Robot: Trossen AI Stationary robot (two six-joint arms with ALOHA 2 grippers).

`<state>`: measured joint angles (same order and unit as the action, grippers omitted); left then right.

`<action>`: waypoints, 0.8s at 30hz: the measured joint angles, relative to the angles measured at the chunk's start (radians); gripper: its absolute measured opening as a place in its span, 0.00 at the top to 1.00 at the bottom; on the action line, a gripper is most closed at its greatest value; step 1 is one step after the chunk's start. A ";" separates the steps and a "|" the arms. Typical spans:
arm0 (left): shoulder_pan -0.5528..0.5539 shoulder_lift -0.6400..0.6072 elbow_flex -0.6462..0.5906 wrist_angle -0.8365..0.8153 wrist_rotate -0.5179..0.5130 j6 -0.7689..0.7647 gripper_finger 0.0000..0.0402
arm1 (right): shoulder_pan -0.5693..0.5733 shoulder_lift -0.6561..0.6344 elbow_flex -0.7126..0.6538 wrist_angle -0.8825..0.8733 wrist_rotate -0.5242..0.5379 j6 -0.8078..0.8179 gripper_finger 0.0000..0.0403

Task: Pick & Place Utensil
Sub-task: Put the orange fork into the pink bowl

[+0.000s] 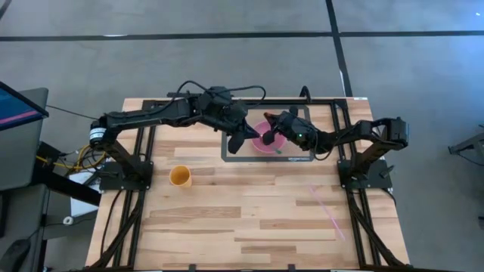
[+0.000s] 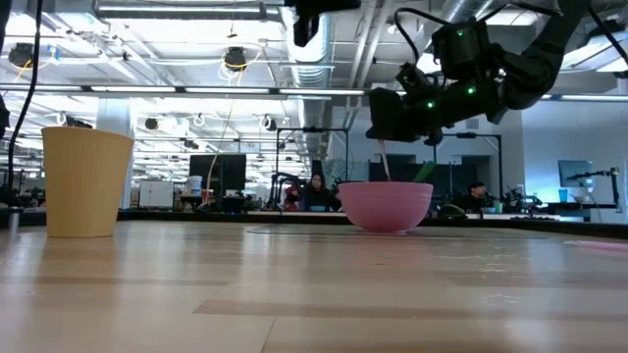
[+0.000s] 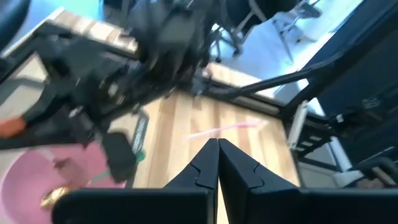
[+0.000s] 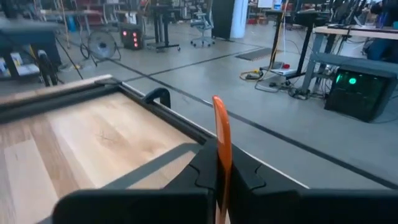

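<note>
Now the right gripper, clamped on the orange utensil over the pink bowl, should lower it straight; the left gripper waits closed and empty.

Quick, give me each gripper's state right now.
Left gripper: shut, holding nothing, beside the pink bowl.
Right gripper: shut on the orange utensil, above the bowl.

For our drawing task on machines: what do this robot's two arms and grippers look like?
Both arms are black, jointed, with black cables looped along them. The left arm carries a white label ring near its base; the right arm's wrist shows small green lights. Each gripper has two flat black fingers.
</note>
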<state>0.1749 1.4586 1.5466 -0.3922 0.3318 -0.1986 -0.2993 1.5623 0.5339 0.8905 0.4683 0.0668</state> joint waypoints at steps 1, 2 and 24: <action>0.000 0.000 -0.014 0.002 -0.010 0.000 0.98 | 0.000 0.000 0.000 0.007 0.000 0.015 0.99; 0.000 0.000 -0.031 0.004 -0.022 0.001 0.98 | 0.000 0.000 0.000 0.009 0.000 0.037 0.99; 0.000 0.001 -0.484 0.268 -0.119 0.007 0.98 | -0.005 0.002 0.001 -0.104 0.003 0.121 0.93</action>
<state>0.1753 1.4597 1.0630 -0.1241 0.2127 -0.1913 -0.3042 1.5642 0.5346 0.7864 0.4716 0.1879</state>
